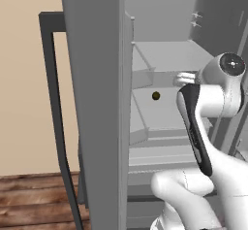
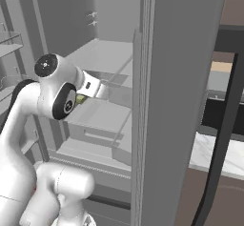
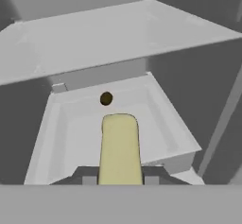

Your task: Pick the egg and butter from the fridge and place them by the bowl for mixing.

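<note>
Kitchen: open fridge [image 1: 97,103], marble counter [image 2: 209,156], wood floor [image 1: 34,200].

Both base views looked from behind the arm into the open fridge [image 1: 160,54], sharing its shelves; the hand view sat close inside, facing a shelf [image 3: 71,128].

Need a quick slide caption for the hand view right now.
Gripper shut on the butter, held above a fridge shelf with a small dark ball behind.
</note>
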Controlling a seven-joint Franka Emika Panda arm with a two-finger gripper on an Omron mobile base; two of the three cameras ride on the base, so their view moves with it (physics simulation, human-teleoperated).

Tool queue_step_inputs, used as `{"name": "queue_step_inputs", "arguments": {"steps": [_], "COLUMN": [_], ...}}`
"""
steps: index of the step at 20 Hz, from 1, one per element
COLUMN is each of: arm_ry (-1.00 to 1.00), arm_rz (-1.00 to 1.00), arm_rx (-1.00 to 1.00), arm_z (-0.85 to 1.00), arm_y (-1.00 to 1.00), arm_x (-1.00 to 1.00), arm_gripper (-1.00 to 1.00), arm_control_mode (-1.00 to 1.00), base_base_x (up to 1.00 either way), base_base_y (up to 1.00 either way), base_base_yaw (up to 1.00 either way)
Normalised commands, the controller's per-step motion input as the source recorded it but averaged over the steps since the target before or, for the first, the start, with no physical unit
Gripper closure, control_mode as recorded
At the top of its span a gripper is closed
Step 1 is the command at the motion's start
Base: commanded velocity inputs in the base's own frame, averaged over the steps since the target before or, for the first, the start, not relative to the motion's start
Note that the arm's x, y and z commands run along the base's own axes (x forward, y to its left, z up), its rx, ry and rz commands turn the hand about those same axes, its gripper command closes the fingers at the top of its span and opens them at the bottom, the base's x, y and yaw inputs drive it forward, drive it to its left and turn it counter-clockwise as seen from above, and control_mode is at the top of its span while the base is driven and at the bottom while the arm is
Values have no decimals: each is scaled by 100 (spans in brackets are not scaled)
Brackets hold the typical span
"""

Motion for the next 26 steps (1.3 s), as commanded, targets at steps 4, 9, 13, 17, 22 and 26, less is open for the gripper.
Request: {"name": "queue_step_inputs", "arguments": {"steps": [4,9,13,17,22,26], "arm_ry": [-2,-1,3,-1,4,0], "arm_rz": [-9,-10,-7,0,0,0], "arm_rx": [0,0,0,1,0,1], "arm_z": [-6,-9,-35,-26,-37,-50], "arm_y": [11,14,25,15,7,0], "arm_x": [-94,-87,-28,-25,-4,1], "arm_gripper": [100,100,100,100,100,100], "arm_control_mode": [-100,-100,-100,-100,-100,-100], "base_base_x": [0,0,0,0,0,0], "base_base_y": [0,0,0,0,0,0], "base_base_yaw": [0,0,0,0,0,0]}}
